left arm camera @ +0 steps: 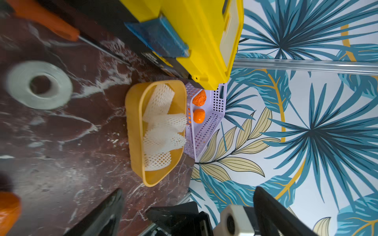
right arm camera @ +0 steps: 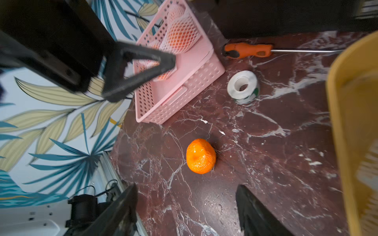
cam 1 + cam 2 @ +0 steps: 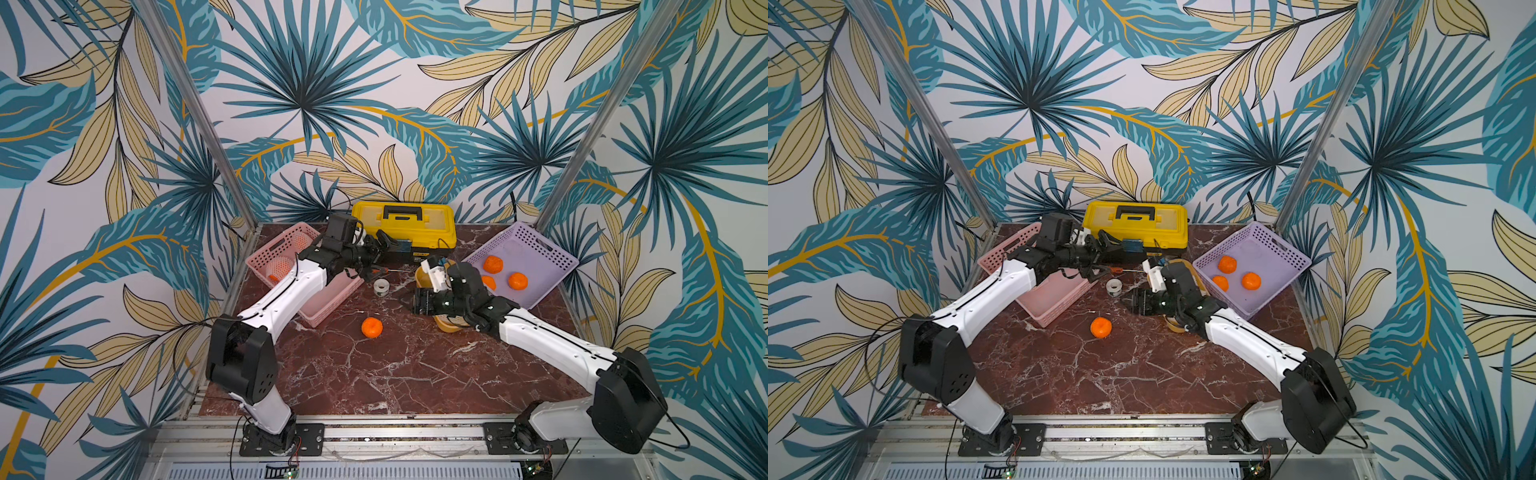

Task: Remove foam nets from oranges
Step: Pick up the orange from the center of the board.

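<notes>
1. Your left gripper [image 3: 378,254] hovers beside the pink perforated plastic basket [image 3: 332,301], jaws spread wide and empty.
2. Your right gripper [image 2: 188,212] is also parted and holds nothing. It faces a bare round orange [image 2: 201,156] on the maroon marble tabletop [image 3: 374,374].
3. White foam mesh nets [image 1: 161,126] lie in the yellow plastic tub [image 1: 135,130].
4. Net-wrapped oranges [image 3: 279,266] sit in the pink basket, and three more bare oranges [image 3: 493,264] in the purple perforated basket [image 3: 528,253].

One small, bumpy, bright-orange mandarin [image 2: 201,156] sat bare out on the red marble tabletop [image 2: 266,143]. Three more bare mandarins [image 3: 493,264] lay in the purple perforated basket [image 3: 540,245]. At least two netted mandarins [image 2: 182,34], wrapped in white foam mesh, sat in the pink perforated basket [image 2: 184,92]. Several empty foam sleeves [image 1: 163,126] were flopped in the yellow tray [image 1: 135,130].
</notes>
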You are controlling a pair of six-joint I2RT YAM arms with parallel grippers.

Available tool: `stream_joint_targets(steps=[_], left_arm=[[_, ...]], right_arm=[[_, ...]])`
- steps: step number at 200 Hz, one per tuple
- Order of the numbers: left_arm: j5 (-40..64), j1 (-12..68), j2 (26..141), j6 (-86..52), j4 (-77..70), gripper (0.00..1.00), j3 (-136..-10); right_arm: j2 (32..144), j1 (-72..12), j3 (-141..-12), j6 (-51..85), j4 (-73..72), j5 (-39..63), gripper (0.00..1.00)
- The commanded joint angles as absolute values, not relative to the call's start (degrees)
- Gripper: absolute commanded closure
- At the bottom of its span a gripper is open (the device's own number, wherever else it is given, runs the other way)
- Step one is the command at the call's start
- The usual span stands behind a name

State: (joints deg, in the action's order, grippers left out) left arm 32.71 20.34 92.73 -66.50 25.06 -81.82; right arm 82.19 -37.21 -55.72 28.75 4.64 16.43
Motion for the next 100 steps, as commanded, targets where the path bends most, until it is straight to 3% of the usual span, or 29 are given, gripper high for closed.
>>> stream_joint_targets(steps=[1,40,100], left_arm=[[29.2,17.6,89.2,-57.0,35.5,0.0,-80.6],[22.9,13.1,85.9,-45.8,46.9,0.0,-81.7],[4.6,6.4,78.9,-36.1,51.8,0.0,-78.1]], right_arm=[[89.3,-42.3,-58.6,20.5,11.9,3.4,0.17],[102.3,-51.5,-69.4,15.8,18.0,-6.1,0.09],[113.9,-54.9,-78.2,16.0,21.6,-13.9,0.07]])
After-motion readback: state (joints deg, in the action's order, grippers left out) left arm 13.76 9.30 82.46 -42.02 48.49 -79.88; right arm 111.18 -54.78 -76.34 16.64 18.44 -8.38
